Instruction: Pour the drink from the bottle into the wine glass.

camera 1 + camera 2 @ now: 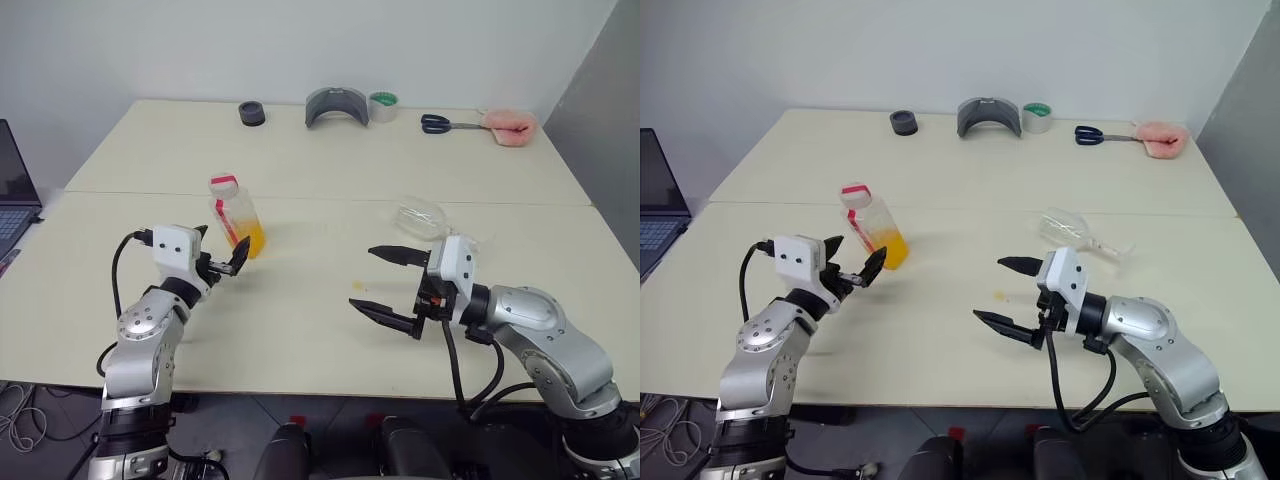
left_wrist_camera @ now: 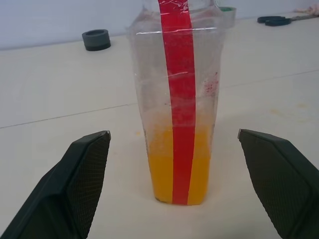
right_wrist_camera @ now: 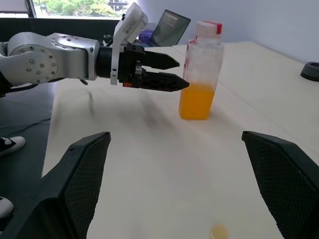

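silver metal arms with visible screws, white wrist boxes, loose black cables, textured black fingers on both.

You have the bottle upright on the table, directly ahead of the left gripper, between its open fingers' line. The wine glass lies on its side just beyond the right gripper, well right of the bottle

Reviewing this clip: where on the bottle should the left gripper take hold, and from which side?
Best across the bottle's squarish lower body, around the level of the drink, coming level from the robot's side. It stands upright, capped, its flat sides facing the open left gripper's two fingers, leaving the cap free.
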`<state>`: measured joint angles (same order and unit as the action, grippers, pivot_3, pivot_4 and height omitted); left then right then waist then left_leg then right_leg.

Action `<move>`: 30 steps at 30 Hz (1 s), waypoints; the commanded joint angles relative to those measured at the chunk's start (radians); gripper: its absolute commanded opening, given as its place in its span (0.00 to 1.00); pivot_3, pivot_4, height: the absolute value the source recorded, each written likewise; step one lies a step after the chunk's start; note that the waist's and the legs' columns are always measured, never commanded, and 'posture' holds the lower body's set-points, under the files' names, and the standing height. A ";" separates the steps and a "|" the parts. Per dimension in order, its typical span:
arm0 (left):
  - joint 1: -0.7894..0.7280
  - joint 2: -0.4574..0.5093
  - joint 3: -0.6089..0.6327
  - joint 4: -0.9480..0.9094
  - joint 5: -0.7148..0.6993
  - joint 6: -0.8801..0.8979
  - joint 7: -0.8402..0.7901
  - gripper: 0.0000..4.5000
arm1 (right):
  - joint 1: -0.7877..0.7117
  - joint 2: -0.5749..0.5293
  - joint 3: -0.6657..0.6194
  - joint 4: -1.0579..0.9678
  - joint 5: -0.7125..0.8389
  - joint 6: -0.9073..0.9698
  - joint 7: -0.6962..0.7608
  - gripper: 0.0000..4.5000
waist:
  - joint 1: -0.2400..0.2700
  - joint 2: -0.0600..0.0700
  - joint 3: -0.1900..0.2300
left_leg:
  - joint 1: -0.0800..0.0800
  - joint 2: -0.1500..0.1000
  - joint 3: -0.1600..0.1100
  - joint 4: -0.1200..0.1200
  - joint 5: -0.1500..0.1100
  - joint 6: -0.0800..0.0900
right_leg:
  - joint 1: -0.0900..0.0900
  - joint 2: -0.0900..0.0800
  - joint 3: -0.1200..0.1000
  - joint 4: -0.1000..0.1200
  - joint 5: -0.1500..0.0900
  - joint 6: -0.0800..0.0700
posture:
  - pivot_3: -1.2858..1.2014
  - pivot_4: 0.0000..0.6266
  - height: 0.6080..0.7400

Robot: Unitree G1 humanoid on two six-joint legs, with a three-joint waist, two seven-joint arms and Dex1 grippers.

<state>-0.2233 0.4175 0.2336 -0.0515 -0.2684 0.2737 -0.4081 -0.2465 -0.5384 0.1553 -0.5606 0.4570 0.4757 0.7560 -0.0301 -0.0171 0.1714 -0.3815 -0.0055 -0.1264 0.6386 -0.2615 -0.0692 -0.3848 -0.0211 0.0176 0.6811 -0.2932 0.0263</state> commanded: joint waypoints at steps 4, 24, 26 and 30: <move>-0.098 0.017 -0.005 0.031 -0.002 -0.006 -0.017 0.98 | -0.020 0.013 -0.001 -0.027 -0.006 -0.014 -0.008 1.00 | 0.000 0.000 0.000 | 0.000 0.000 0.000 0.000 0.000 0.000 | 0.000 0.000 0.000 0.000 0.000 0.000 | 0.52 0.24 1.00; -0.292 0.056 -0.055 0.219 0.049 -0.034 -0.078 0.98 | -0.054 0.023 0.011 -0.017 -0.006 0.000 -0.023 1.00 | -0.002 0.000 0.000 | -0.001 0.000 -0.001 0.001 0.000 0.000 | 0.000 0.000 0.000 0.000 0.000 0.000 | 0.52 0.24 1.00; -0.298 0.058 -0.056 0.224 0.053 -0.036 -0.079 0.98 | -0.053 0.022 0.011 -0.017 -0.006 -0.001 -0.022 1.00 | -0.001 0.000 0.000 | -0.001 0.000 -0.001 0.001 0.000 0.000 | 0.000 0.000 -0.001 0.000 0.000 0.000 | 0.52 0.24 1.00; -0.305 0.057 -0.056 0.238 0.060 -0.044 -0.082 0.98 | -0.051 0.018 0.010 -0.016 -0.006 -0.001 -0.018 1.00 | -0.002 0.000 0.000 | -0.001 0.000 -0.001 0.001 0.000 0.000 | 0.000 0.000 0.000 0.000 0.000 0.000 | 0.52 0.24 1.00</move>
<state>-0.5089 0.4581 0.1791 0.1965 -0.2174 0.2526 -0.4907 -0.2916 -0.5168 0.1775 -0.5600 0.4508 0.4782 0.7382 -0.0317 -0.0172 0.1714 -0.3821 -0.0058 -0.1269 0.6394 -0.2614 -0.0694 -0.3851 -0.0212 0.0172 0.6814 -0.2932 0.0264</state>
